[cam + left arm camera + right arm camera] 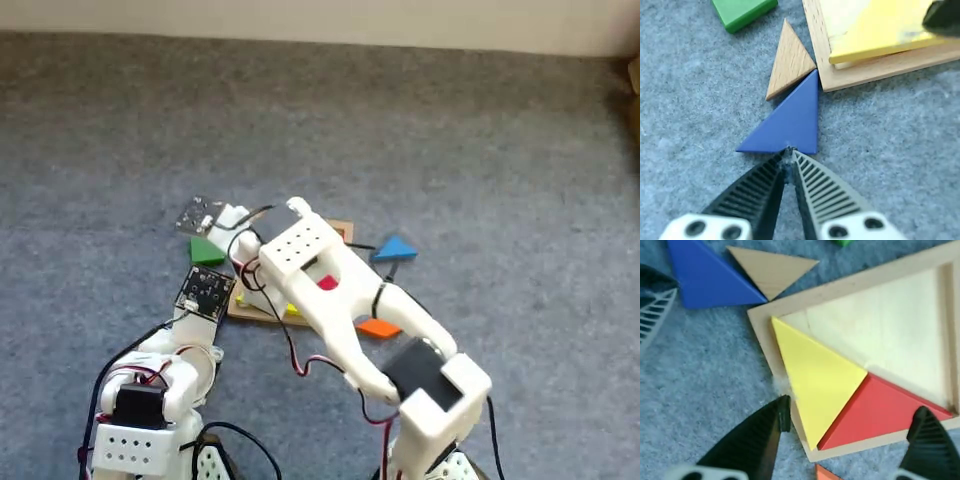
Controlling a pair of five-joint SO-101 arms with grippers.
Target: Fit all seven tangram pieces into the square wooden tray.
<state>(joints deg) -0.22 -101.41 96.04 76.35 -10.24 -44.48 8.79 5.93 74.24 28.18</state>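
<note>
Left wrist view: the left tool (789, 154), pressed together, touches the edge of the blue triangle (790, 120) lying outside the wooden tray (875, 67), at its corner. The right tool (852, 415) hangs spread over the yellow triangle (815, 380) tilted on the rim and the red triangle (880, 410) seated inside. The step looks like nudging blue trayward; next it needs lifting over the rim.

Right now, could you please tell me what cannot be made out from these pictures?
High view: the right arm covers most of the wooden tray, hiding its contents.
Left wrist view: the green piece is cut by the edge; shape unclear.
Right wrist view: the orange piece is cut by the edge; just a corner shows.
Right wrist view: a finger of the right hand hides part of the tray's rim.
</note>
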